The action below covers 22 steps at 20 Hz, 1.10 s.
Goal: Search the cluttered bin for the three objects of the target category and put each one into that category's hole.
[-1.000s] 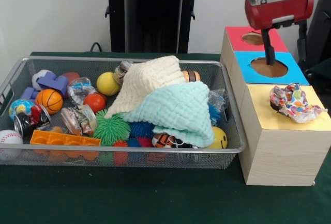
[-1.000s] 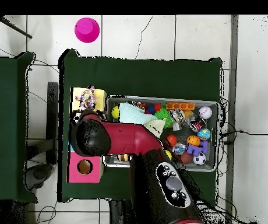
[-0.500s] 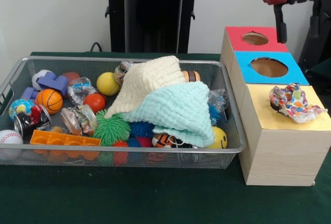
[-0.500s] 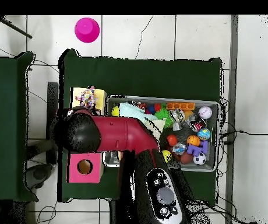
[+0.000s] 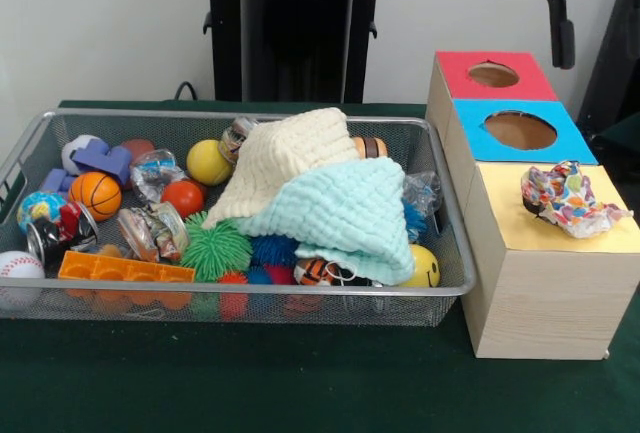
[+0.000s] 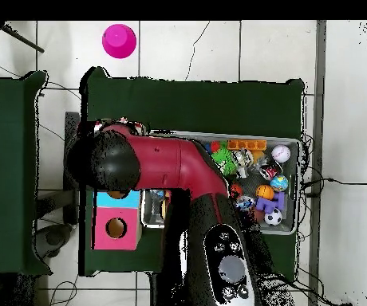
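My gripper (image 5: pixel 561 33) hangs at the top right edge of the front view, high above the wooden box (image 5: pixel 540 293), over its yellow top. Only a small part of it shows, and nothing is seen held. The box has a red top with a hole (image 5: pixel 492 74), a blue top with a hole (image 5: pixel 520 130) and a yellow top (image 5: pixel 600 238). A crumpled colourful wrapper (image 5: pixel 565 198) lies on the yellow top. The wire bin (image 5: pixel 240 298) holds a cream cloth (image 5: pixel 290 153) and a mint cloth (image 5: pixel 345 208) heaped over balls, wrappers and blocks. In the overhead view the arm (image 6: pixel 151 167) covers the gripper.
At the bin's left lie a basketball (image 5: pixel 96 194), a yellow ball (image 5: pixel 208 162), a green spiky ball (image 5: pixel 215 248), an orange brick (image 5: pixel 125 270) and a baseball (image 5: pixel 18 266). A smiley ball (image 5: pixel 424 267) sits at the right corner. A pink cup (image 6: pixel 119 40) stands on the floor.
The gripper has risen from just above the blue hole to the top edge of the front view. In the overhead view the arm swung over the box's yellow end.
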### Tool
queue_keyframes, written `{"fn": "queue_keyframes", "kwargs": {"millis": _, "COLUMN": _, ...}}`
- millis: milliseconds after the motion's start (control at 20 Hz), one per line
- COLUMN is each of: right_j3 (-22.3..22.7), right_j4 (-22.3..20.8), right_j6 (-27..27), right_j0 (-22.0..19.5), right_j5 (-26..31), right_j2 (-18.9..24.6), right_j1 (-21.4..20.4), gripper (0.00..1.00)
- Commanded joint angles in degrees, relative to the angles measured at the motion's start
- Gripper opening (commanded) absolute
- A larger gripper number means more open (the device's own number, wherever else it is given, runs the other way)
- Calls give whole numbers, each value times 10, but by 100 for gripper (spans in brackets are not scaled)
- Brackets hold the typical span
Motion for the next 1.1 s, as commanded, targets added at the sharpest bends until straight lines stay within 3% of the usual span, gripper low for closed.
{"fn": "queue_keyframes", "kwargs": {"millis": 50, "right_j3": -89, "right_j4": -5, "right_j6": 91, "right_j0": 4, "right_j5": 92, "right_j2": -29, "right_j1": 39, "gripper": 100}}
{"fn": "queue_keyframes", "kwargs": {"millis": 150, "right_j3": -89, "right_j4": -7, "right_j6": 86, "right_j0": 4, "right_j5": 95, "right_j2": -30, "right_j1": 40, "gripper": 100}}
{"fn": "queue_keyframes", "kwargs": {"millis": 200, "right_j3": -86, "right_j4": -2, "right_j6": 87, "right_j0": 3, "right_j5": 89, "right_j2": -30, "right_j1": 40, "gripper": 0}}
{"fn": "queue_keyframes", "kwargs": {"millis": 900, "right_j3": -38, "right_j4": -28, "right_j6": 74, "right_j0": 17, "right_j5": 17, "right_j2": -49, "right_j1": 55, "gripper": 0}}
{"fn": "queue_keyframes", "kwargs": {"millis": 1100, "right_j3": -17, "right_j4": -38, "right_j6": 72, "right_j0": 15, "right_j5": -27, "right_j2": -49, "right_j1": 63, "gripper": 0}}
